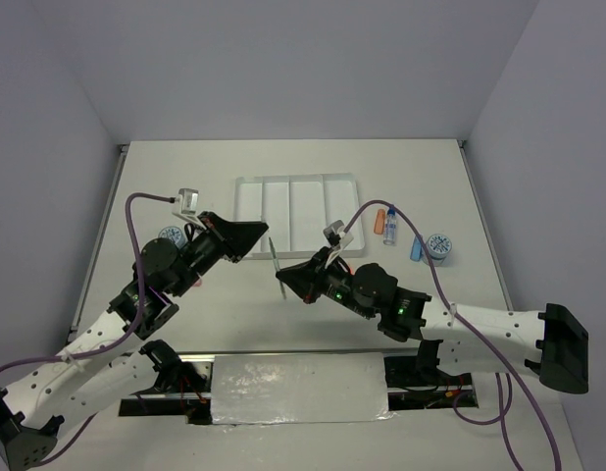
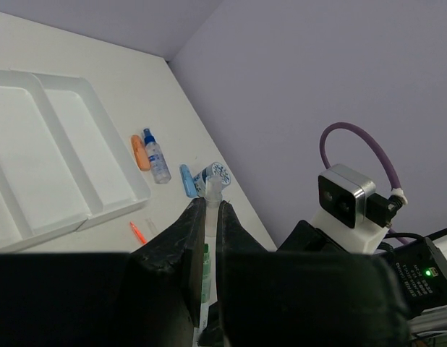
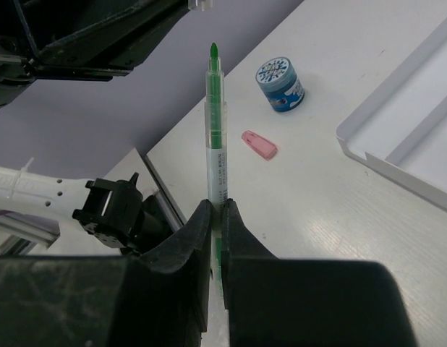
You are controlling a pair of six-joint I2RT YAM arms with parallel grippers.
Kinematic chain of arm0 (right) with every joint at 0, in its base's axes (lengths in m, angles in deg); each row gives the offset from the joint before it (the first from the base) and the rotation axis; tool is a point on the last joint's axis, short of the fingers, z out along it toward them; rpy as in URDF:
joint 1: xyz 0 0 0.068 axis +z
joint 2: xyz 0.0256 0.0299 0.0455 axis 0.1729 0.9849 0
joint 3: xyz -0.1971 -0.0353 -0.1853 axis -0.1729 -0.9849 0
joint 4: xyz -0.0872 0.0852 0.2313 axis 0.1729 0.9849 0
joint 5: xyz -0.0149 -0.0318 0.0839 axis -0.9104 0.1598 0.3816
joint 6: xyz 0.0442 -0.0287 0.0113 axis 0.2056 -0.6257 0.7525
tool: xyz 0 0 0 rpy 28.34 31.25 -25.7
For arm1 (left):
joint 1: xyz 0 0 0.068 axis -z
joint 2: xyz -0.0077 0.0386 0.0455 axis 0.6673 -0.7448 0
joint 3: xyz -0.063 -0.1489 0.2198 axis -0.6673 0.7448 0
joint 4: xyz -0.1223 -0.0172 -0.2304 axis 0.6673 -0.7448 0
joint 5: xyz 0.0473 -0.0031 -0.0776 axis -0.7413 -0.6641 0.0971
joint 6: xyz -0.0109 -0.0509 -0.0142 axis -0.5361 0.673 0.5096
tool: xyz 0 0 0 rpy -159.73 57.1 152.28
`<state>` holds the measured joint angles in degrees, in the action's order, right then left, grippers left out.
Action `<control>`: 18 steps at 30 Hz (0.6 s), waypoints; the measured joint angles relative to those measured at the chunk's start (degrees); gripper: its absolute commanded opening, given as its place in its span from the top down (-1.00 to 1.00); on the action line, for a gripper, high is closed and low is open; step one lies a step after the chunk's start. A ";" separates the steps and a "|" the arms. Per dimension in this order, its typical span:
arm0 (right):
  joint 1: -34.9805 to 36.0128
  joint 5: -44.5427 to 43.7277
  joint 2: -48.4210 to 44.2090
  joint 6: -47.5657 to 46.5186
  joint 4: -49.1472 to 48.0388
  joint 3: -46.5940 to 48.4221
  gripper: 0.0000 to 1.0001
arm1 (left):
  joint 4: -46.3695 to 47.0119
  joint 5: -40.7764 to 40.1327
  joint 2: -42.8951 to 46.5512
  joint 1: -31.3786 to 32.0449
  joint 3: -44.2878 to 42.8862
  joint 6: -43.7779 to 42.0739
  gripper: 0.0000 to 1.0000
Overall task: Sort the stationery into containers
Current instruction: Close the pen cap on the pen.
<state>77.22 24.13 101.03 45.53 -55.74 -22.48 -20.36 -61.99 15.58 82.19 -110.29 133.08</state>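
Note:
My right gripper [image 1: 283, 282] [image 3: 216, 205] is shut on the thin green pen [image 1: 274, 257] [image 3: 215, 137] and holds it in the air, bare green tip pointing away. My left gripper [image 1: 263, 234] [image 2: 211, 204] is shut on a small clear cap [image 2: 211, 191] just beyond that tip; the cap also shows in the right wrist view [image 3: 198, 4]. The white tray [image 1: 298, 211] [image 2: 64, 144] lies behind both grippers, its compartments bare. Right of it lie an orange capsule [image 1: 378, 222], the blue-capped bottle [image 1: 389, 227], a blue capsule [image 1: 416, 248] and a tub [image 1: 439, 245].
A second blue-white tub [image 1: 171, 235] [image 3: 280, 84] and a pink capsule [image 3: 259, 144] lie left of the tray, under my left arm. A small orange pen [image 2: 137, 232] lies in front of the tray's right corner. Grey walls close in the table on three sides.

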 measured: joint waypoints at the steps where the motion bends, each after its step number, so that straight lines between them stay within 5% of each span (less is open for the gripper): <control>1: 0.00 -0.15 -0.11 -0.11 0.07 0.00 1.00 | 0.24 0.15 0.00 0.00 0.22 0.00 1.00; 18: 0.00 -1.36 -0.17 -0.76 1.42 0.74 1.00 | 3.41 1.97 -1.07 0.00 2.89 0.04 0.99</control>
<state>77.22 22.77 100.86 44.76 -54.32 -21.73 -16.95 -60.02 14.51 82.19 -107.40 133.13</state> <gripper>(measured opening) 0.083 0.183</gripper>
